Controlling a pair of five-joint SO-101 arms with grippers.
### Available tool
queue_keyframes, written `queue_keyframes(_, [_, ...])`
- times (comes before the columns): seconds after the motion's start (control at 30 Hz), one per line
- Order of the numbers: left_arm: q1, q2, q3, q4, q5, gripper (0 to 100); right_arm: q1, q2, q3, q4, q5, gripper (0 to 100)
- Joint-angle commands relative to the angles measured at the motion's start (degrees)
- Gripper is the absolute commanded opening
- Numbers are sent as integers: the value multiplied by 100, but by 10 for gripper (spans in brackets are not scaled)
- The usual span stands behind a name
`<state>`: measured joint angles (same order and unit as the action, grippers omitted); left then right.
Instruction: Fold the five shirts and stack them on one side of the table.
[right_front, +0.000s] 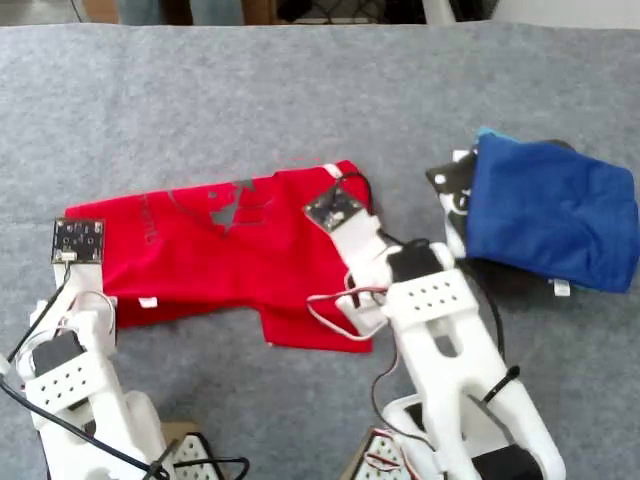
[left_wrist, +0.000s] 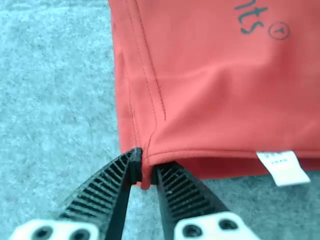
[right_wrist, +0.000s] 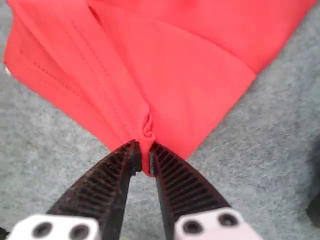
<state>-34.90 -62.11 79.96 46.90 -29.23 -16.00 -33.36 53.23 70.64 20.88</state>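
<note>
- Slippage is the first risk at the near left corner of the tabletop: the left gripper (left_wrist: 144, 167) has only the very corner of the red cotton T-shirt (right_front: 220, 250), so a quick lift could pull the hem free.
- Its black ribbed fingers (left_wrist: 175, 192) are almost pressed together, with just the doubled hem corner nipped between the tips. A white sewn-in label (left_wrist: 280, 167) hangs from the shirt edge close by.
- Nearer the middle, the right gripper (right_wrist: 142, 155) pinches a small pucker of red cloth where several layers meet. In my judgement one layer may slide out and leave the fold crooked. Its jaws are likewise nearly shut, gripping the bunched edge.
- Uneven travel of the two arms would likely stretch or skew the shirt between them.
- The shirt lies flat across the middle of the grey felt tabletop (right_front: 300, 90), reaching from the left arm to the right arm.
- Toward the right edge sits the folded blue shirt (right_front: 550, 210), on top of darker and white cloth. It is just beside the right arm, so a wide swing could knock that pile askew.
</note>
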Motion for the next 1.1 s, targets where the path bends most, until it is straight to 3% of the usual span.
queue_keyframes(0.0, [-13, -44, -13, 202, -220, 29, -62, -119, 13, -97, 35, 15])
queue_keyframes(0.47, [-75, -97, 242, 176, -396, 52, -44, -110, 48, -308, 0, 29])
queue_keyframes(0.6, [-84, -97, 136, 563, -554, 210, -62, -145, -4, -105, -97, 175])
queue_keyframes(0.7, [-233, -97, -303, 712, -598, 223, -79, -145, -189, -62, -246, 284])
queue_keyframes(0.8, [-602, -97, -884, 809, -633, 227, -70, -136, -567, 158, -237, 325])
queue_keyframes(0.9, [-892, -97, -1560, 1134, -730, 223, -97, -101, -1068, 290, -281, 260])
queue_keyframes(1.0, [-963, -97, -2053, 1336, -1319, 97, -378, 4, -1569, 193, -413, 25])
queue_keyframes(1.03, [-919, -70, -2132, 1266, -1389, 24, -563, 145, -1701, 123, -413, 15])
queue_keyframes(1.07, [-884, -44, -2149, 1125, -1327, 28, -730, 338, -1833, 132, -448, 49])
